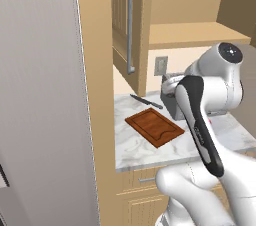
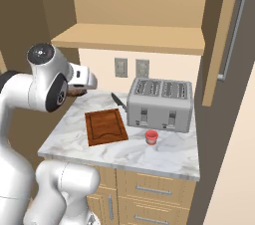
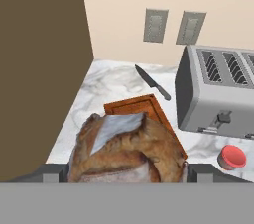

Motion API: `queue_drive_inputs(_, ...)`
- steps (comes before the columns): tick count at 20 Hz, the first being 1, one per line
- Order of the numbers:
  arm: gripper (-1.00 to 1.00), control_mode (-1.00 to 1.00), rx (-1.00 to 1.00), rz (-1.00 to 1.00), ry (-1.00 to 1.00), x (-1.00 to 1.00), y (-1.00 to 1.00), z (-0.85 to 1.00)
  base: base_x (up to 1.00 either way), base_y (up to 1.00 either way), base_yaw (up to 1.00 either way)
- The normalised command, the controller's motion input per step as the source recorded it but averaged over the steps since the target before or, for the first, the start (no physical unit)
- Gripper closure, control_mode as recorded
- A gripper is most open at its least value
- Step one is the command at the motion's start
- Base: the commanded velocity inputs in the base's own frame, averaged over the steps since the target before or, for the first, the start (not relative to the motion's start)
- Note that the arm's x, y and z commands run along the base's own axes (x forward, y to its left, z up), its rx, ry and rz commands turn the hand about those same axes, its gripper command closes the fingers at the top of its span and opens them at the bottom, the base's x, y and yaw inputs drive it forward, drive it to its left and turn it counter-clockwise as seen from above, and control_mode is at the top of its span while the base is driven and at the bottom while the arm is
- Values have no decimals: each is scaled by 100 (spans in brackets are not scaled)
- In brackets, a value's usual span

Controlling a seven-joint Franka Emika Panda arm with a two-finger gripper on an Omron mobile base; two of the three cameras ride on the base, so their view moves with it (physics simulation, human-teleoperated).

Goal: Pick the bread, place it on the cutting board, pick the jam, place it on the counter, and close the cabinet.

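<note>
Between the two finger tips of the claw (image 3: 125,172) sits the bread (image 3: 126,148), a brownish crusted lump with a pale patch on top; the jaws stand wide and are closed on it, one tip at each flank of the loaf. In the right base view the hand hangs in the air above the rear left corner of the desk (image 2: 169,152), with a dark bit of the load just showing under the wrist.

Ahead of the claw and below it lies the cutting board (image 3: 149,106), flat on the marbled stone, its near end hidden behind the bread. Seen along the claw, the board's long axis runs away from the hand and slightly to the left, toward a black knife (image 3: 154,83) that rests beyond the board's far corner, apart from it. The move now due looks like a short carry forward and down, so that the loaf lands inside the board's groove rather than on its left edge.

Further right of the claw stands a silver toaster (image 3: 218,94), and in front of it the jam (image 3: 232,156), already on the desk and well clear of the board. Above, the cabinet (image 2: 230,35) hangs open, its door edge-on with the long bar handle facing out; closing it is not yet done.
</note>
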Motion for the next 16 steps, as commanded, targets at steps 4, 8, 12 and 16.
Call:
queue_drive_inputs(4,100,-100,0,0,0,0,0,-41,0,0,0)
queue_drive_inputs(8,100,-100,-1,0,0,0,0,-41,0,0,0)
queue_drive_inputs(12,100,-100,0,0,0,0,0,-34,0,0,0)
queue_drive_inputs(16,100,-100,0,0,0,0,0,-27,0,0,0)
